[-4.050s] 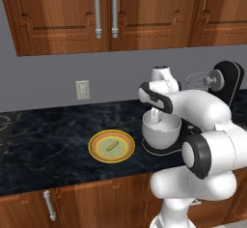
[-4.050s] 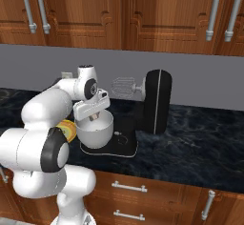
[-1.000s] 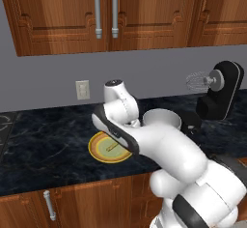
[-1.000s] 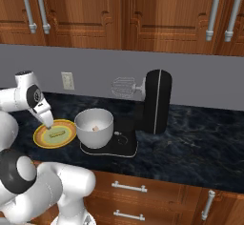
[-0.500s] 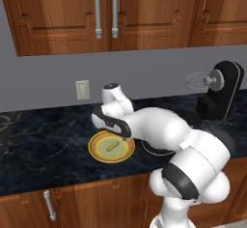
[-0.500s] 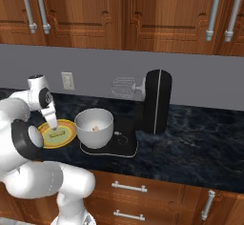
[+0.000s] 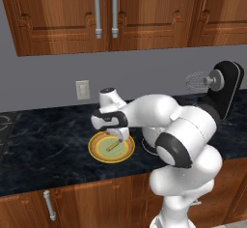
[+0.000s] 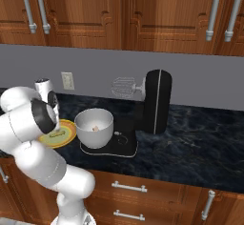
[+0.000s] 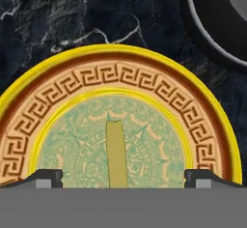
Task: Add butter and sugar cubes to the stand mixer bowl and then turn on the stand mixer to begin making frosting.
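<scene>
I have the gripper low over the yellow plate, jaws spread wide and holding nothing — in the hand view the butter lies between the two tips, pointing toward 12 o'clock, in the plate's green centre. The stand mixer bowl sits on the stand mixer base at the plate's 3 o'clock in the right base view — two sugar cubes lie inside it.
</scene>
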Robot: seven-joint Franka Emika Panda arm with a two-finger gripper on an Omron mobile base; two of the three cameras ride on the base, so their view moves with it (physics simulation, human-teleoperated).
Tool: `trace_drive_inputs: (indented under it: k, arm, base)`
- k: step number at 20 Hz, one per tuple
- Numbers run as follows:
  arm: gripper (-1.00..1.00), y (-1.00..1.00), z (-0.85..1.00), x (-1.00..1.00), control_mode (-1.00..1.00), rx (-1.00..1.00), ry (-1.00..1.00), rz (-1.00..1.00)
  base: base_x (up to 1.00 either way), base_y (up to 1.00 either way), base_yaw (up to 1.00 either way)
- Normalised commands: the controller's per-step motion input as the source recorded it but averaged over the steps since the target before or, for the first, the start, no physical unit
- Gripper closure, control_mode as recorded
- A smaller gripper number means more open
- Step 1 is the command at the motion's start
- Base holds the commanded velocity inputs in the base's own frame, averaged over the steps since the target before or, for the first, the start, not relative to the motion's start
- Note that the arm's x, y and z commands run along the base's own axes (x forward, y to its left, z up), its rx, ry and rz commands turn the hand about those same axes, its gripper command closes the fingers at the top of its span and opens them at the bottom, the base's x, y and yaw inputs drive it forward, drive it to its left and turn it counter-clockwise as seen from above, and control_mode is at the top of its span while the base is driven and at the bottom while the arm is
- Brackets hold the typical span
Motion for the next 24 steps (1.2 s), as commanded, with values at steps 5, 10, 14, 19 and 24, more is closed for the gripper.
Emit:
trace_drive_inputs:
  k: [5, 10, 14, 19, 24]
  arm:
    - [-1.00, 0.02, -0.37, 0.04, -1.00, 0.00, 0.00, -0.03]
    - [-1.00, 0.00, -0.29, 0.00, -1.00, 0.00, 0.00, -0.02]
    - [-1.00, 0.00, -0.14, 0.00, -1.00, 0.00, 0.00, -0.02]
    - [-1.00, 0.00, -0.18, 0.00, -1.00, 0.00, 0.00, -0.03]
    - [-1.00, -0.01, -0.31, 0.00, -1.00, 0.00, 0.01, -0.03]
  base:
    - [0.00, 0.00, 0.00]
    - [0.00, 0.00, 0.00]
    - [0.00, 0.00, 0.00]
    - [0.00, 0.00, 0.00]
    - [0.00, 0.00, 0.00]
